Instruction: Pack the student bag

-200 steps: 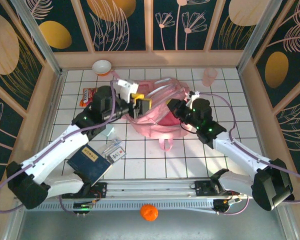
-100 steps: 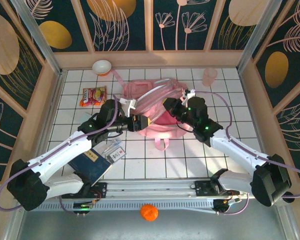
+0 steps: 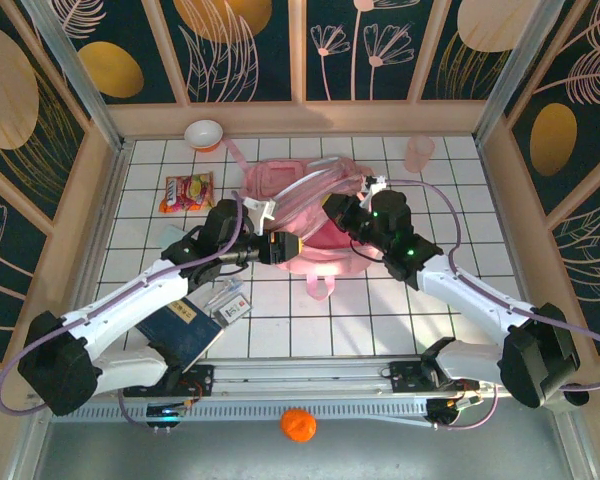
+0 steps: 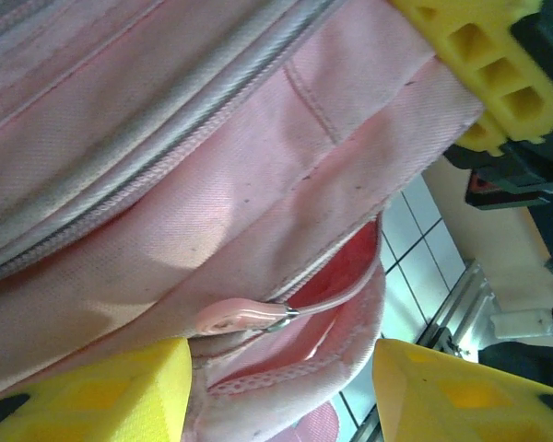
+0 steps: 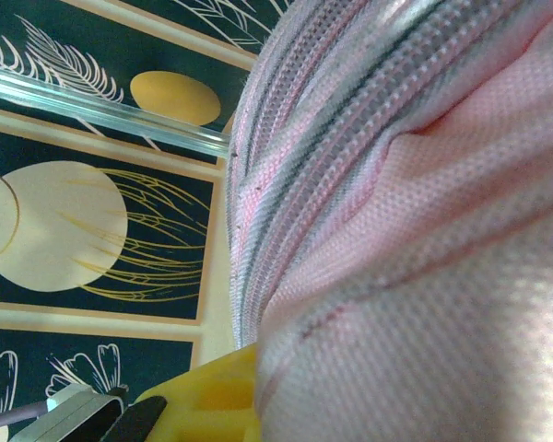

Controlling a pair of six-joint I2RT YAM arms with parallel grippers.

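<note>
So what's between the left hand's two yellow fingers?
The student bag, with its pink zipper pull, sits in that gap, shown in the left wrist view.

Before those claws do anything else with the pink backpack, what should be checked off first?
1. Left claw open: ok.
2. Zipper pull sits between its fingers: ok, though closer to one.
3. Right claw shut against the student bag: ok.
4. Right claw really pinching cloth: cannot tell.
5. Pocket unzipped wide enough for packing: not ok, only partly unzipped.
6. Something left to pack: ok, blue book and snack packet lie outside the bag.
</note>
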